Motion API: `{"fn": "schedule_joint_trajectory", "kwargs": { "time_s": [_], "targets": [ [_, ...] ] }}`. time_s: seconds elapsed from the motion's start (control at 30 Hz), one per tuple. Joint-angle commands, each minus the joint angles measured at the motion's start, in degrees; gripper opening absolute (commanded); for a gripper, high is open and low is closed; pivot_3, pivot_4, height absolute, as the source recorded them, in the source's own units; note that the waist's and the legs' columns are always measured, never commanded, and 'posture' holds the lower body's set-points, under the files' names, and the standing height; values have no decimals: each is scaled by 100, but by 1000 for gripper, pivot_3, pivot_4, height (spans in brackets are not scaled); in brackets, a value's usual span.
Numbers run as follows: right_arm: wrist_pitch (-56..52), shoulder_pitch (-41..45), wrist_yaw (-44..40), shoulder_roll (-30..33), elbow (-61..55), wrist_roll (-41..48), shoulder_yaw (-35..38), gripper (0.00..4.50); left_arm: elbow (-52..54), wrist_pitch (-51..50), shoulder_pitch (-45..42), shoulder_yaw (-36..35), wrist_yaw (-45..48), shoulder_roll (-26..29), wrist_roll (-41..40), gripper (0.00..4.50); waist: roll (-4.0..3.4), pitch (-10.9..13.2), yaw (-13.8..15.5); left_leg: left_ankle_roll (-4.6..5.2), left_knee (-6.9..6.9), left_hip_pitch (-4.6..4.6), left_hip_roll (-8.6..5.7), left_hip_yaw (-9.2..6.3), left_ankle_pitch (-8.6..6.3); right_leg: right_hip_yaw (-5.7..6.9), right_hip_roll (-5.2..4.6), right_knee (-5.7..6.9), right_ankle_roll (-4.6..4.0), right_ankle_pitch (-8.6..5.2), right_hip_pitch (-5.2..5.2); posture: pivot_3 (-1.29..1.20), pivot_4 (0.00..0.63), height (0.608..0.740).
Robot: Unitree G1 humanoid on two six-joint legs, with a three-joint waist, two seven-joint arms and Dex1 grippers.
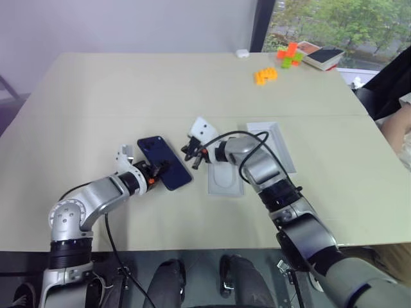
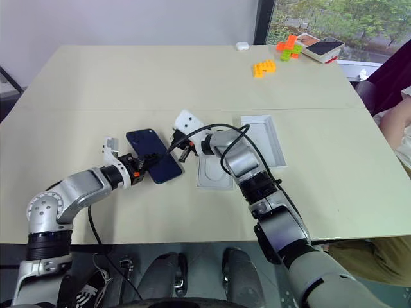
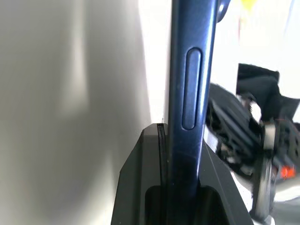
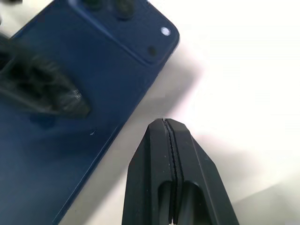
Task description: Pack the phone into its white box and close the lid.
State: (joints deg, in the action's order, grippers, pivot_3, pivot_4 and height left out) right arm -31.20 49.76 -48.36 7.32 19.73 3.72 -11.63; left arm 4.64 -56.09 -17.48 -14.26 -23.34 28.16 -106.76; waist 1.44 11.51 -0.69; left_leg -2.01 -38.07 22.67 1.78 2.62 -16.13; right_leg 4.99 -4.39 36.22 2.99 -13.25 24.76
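Note:
The phone (image 1: pixel 168 156) is dark navy blue with its camera cluster at the far corner, and it lies slanted left of the table's middle. My left gripper (image 1: pixel 160 169) is shut on its near long edge; the left wrist view shows the phone (image 3: pixel 192 70) edge-on between the fingers. My right gripper (image 1: pixel 191 156) is shut and empty, just right of the phone (image 4: pixel 70 93) without touching it. A shallow white tray (image 1: pixel 282 154), white inside, lies right of my right forearm. I cannot tell whether it is the white box or the lid.
A flat white piece with a rounded recess (image 1: pixel 225 183) lies under my right wrist. At the far right stand orange and green blocks (image 1: pixel 265 76), a white box with a dark top (image 1: pixel 324 56) and a small white case (image 1: pixel 242 54). A person's arm (image 1: pixel 395 125) is at the right edge.

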Motion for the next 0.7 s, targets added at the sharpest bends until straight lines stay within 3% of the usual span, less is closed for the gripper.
{"fn": "schedule_joint_trajectory", "kwargs": {
  "time_s": [0.03,0.13,0.27,0.37,0.57,0.6,0.7],
  "targets": [
    [-603,130,-542,179,-818,1135,759,0,158,-308,-151,-230,861,521,-127,50,-2,1,1,1,0,-1,0,0,0,0,0,0,0,0,0,0,150,740],
    [-1033,33,-783,497,-1144,1735,1161,0,-87,-699,-245,-87,1467,954,-206,50,-3,2,14,15,1,0,1,0,-8,1,2,-2,1,-1,0,0,150,740],
    [-744,-227,-1245,1116,-1230,1909,1199,0,-460,-1022,-641,188,1902,1142,-230,50,-2,1,32,39,1,3,-4,2,-22,1,-1,-7,1,-1,-1,0,150,740],
    [189,-620,-1784,1680,-1438,1691,1007,1257,-803,-1253,-1094,482,2184,1036,-50,0,-3,2,31,40,0,5,-13,8,-22,1,-2,-8,2,-1,-1,0,150,740],
    [1978,-1238,-2298,2461,-1393,1187,823,4214,-1381,-1465,-1625,803,2678,679,590,0,-3,3,-18,19,0,4,-16,18,-10,-3,-2,-9,14,-8,0,0,150,740],
    [2020,-1309,-2405,2657,-1338,1201,882,4441,-1555,-1457,-1798,866,2765,542,788,0,-3,3,-22,18,0,4,-14,19,-10,-5,-2,-9,15,-8,2,0,150,740],
    [2037,-1407,-2650,3102,-1167,1196,925,4441,-2197,-1491,-2303,1024,3075,150,1372,0,-3,6,32,10,-4,4,-16,22,-5,-1,0,-4,14,-8,1,0,150,740]
  ]
}}
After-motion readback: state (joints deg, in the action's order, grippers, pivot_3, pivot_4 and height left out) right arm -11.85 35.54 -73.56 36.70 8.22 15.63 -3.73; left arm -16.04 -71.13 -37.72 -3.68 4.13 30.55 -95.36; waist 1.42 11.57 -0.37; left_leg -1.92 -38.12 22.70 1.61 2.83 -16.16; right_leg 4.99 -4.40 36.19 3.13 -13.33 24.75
